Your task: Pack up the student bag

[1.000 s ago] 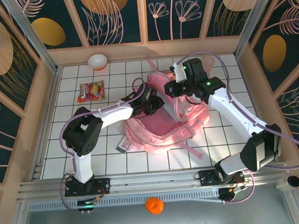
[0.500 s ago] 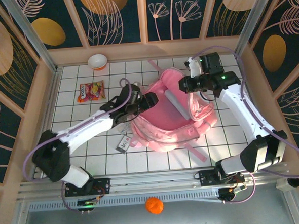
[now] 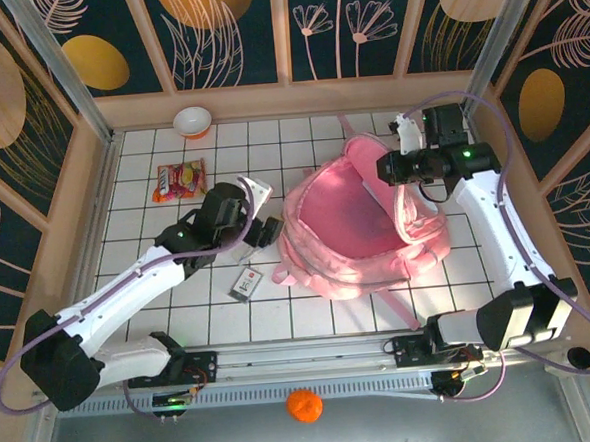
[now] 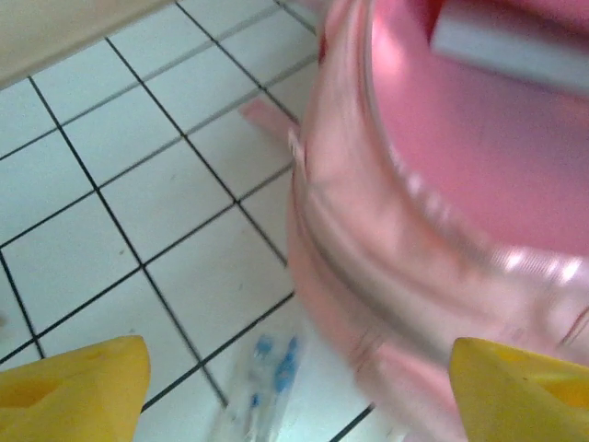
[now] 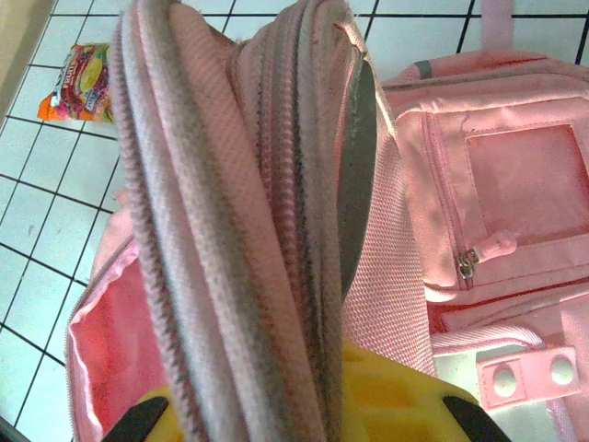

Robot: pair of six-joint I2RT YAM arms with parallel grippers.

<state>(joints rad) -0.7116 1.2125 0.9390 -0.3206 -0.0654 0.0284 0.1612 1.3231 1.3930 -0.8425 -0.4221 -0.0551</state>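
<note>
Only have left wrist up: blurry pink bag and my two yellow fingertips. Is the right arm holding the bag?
Observer: Yes. The right gripper is shut on the rim fabric of the student bag, at its far right edge.
Operator: Mouth open?
Observer: Open. The top view shows the pink lining facing up.
Operator: Anything loose nearby?
Observer: A snack packet lies flat to the far left of the bag, well apart from it.
</note>
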